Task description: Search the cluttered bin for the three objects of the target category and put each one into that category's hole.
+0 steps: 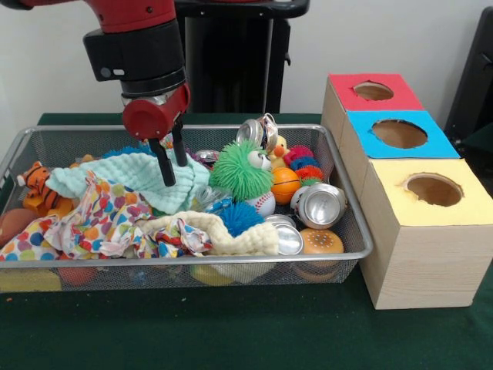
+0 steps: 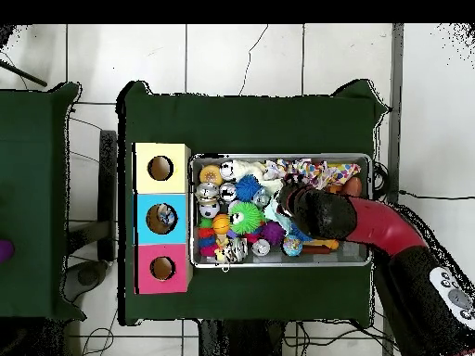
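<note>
On the green tabletop point(image 1: 231, 331) nearest the camera stands the wire mesh bin point(image 1: 185, 262), packed with clutter. Along its front rim lie a polka-dot cloth point(image 1: 92, 223) and a cream knitted cloth point(image 1: 223, 235), with a burger-shaped toy point(image 1: 321, 241) and a silver can point(image 1: 286, 236) at the front right corner. Just behind those, a second silver can point(image 1: 320, 205) lies on its side, beside a small basketball point(image 1: 285, 183) and a baseball point(image 1: 263, 203); a blue spiky ball point(image 1: 240, 217) sits between the cream cloth and the baseball. A green fuzzy toy point(image 1: 240, 169) with bulging eyes stands mid-bin, and a toy tiger point(image 1: 36, 187) rests at the left end. The hand point(image 1: 170, 163) hangs over a mint-green cloth point(image 1: 131, 181), its two black fingers point(image 1: 163, 166) parted and pressed into the fabric, gripping nothing. A third can point(image 1: 258, 131) leans at the far rim. To the right, just beside the bin, three boxes run front to back: yellow box point(image 1: 431, 200), blue box point(image 1: 397, 135), red box point(image 1: 373, 92), each with a round hole on top
</note>
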